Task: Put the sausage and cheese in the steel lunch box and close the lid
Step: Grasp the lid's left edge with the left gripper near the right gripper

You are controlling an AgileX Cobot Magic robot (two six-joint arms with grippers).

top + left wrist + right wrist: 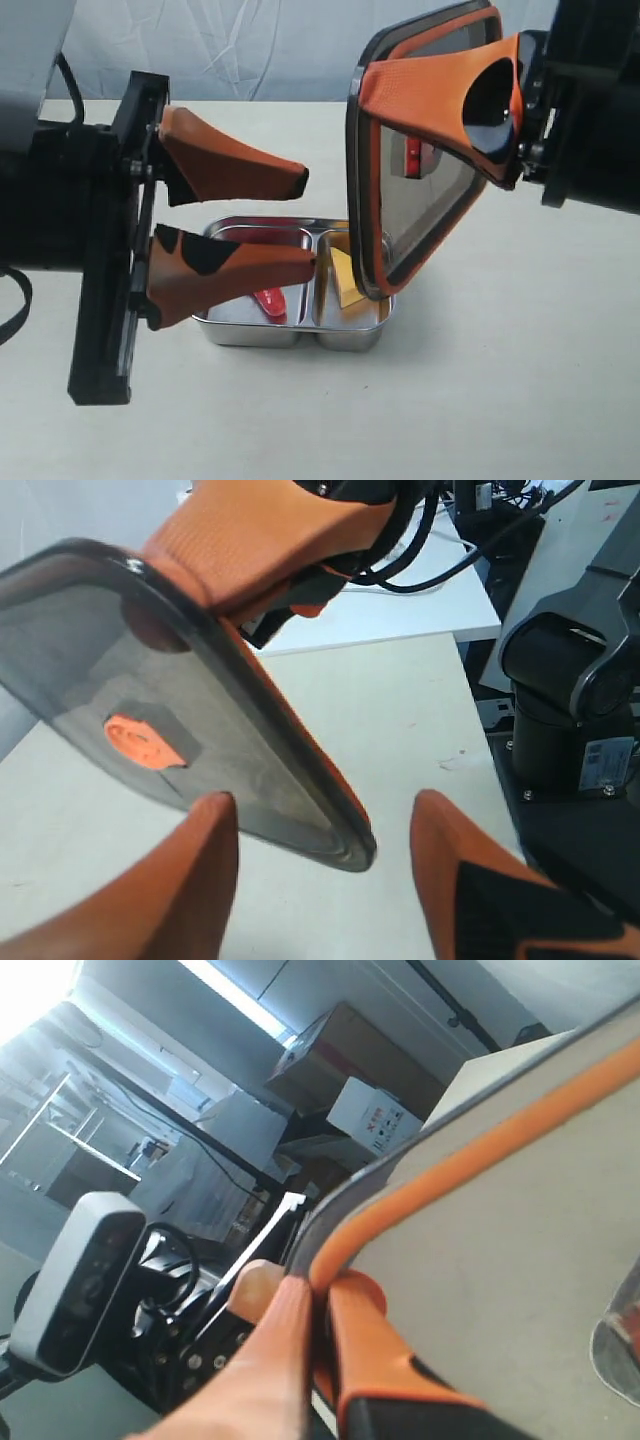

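Sausage (270, 300) and cheese (346, 280) sit in the box (250, 335). Right gripper (318, 1305) clamps the tilted lid (425, 200); left gripper (310, 221) stands apart. Next: lay lid flat.

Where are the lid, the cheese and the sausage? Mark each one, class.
lid (428, 205), exterior view, on its translucent panel.
cheese (346, 280), exterior view, on its yellow side face.
sausage (271, 300), exterior view, on its visible red end.
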